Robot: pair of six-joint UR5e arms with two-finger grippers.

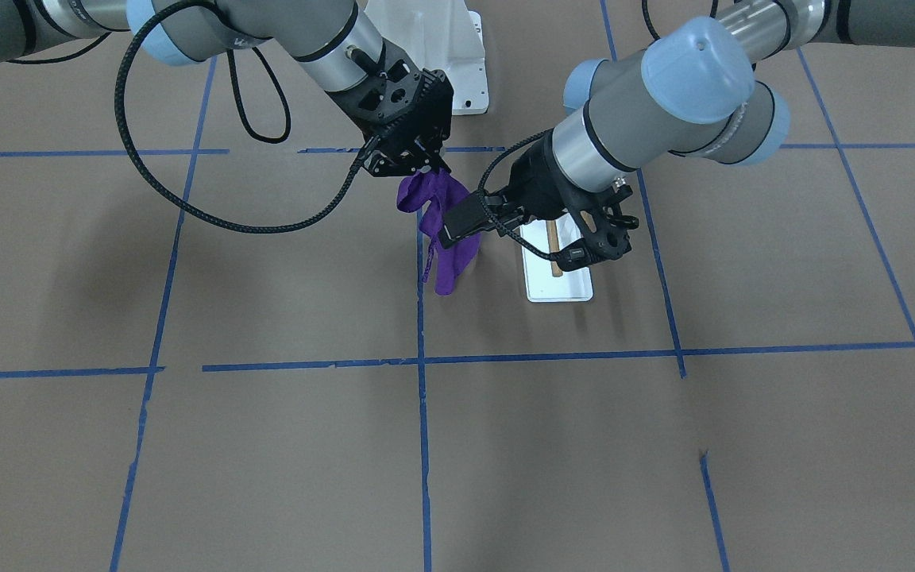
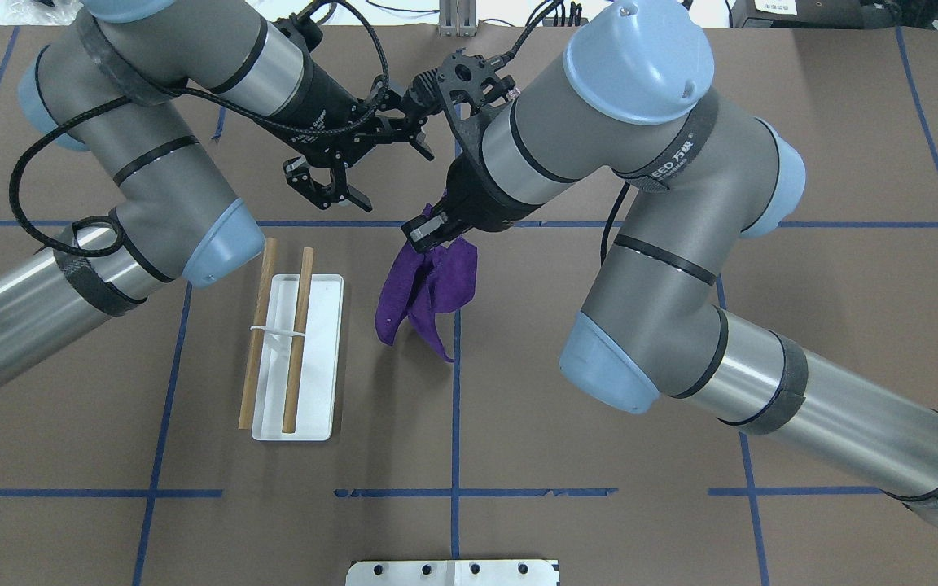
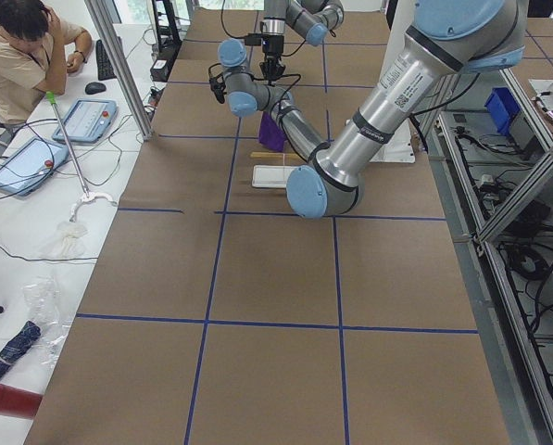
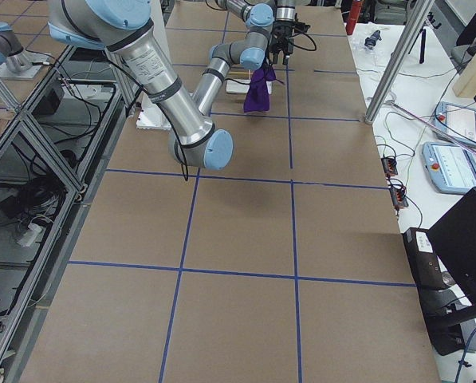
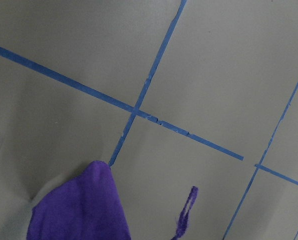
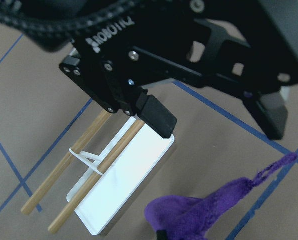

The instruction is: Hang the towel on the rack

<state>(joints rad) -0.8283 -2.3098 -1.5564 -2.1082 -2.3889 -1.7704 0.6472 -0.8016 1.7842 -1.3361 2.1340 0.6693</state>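
Observation:
The purple towel hangs bunched from my right gripper, which is shut on its top edge and holds it above the table, just right of the rack. The rack has a flat white base and two brown dowel rods joined by a thin white support. My left gripper is open and empty, above the table beyond the rack's far end. In the front view the towel hangs from my right gripper, and my left gripper overlaps the rack. The right wrist view shows the left gripper with jaws wide apart above the rack.
The table is brown paper with a grid of blue tape lines. A large white bolted pedestal stands at the robot's side, between the arms. An operator sits at a side desk beyond the table's edge.

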